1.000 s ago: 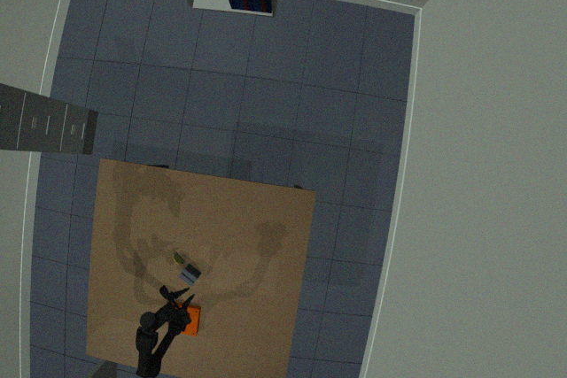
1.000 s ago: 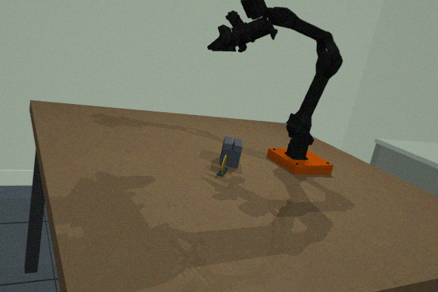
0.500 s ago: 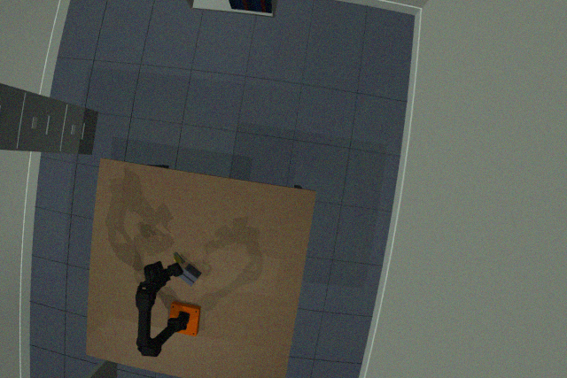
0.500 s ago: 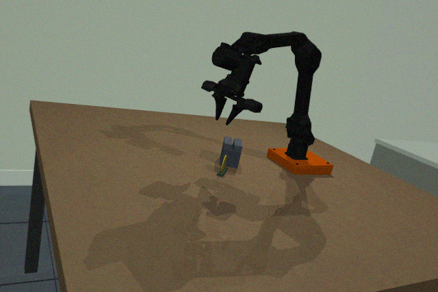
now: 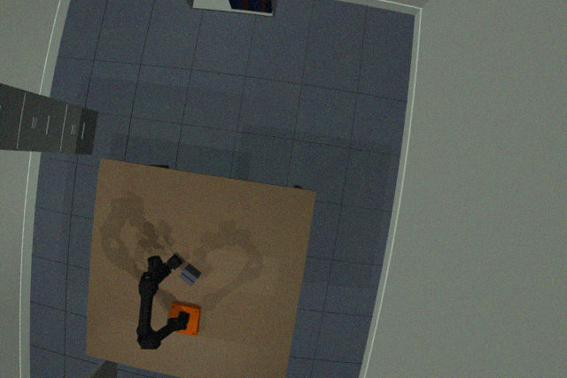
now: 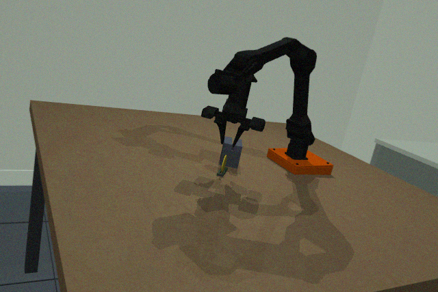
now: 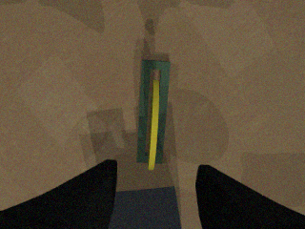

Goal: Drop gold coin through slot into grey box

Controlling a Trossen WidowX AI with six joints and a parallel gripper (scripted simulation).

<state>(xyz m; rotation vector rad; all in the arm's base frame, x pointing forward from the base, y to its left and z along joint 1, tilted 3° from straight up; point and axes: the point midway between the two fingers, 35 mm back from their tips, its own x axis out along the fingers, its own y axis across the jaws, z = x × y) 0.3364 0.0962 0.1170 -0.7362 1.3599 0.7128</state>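
Jaws partly cropped in wrist view; coin unclear from top.

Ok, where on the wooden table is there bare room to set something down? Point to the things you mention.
Bare wood lies along the far-left corner of the tabletop [image 6: 106,176] in the exterior view, shadows aside. Crowded: the open black gripper [image 6: 228,146] [image 7: 156,174], gold coin [image 6: 224,163] [image 7: 154,124] and grey box [image 5: 190,273] [image 6: 231,156].
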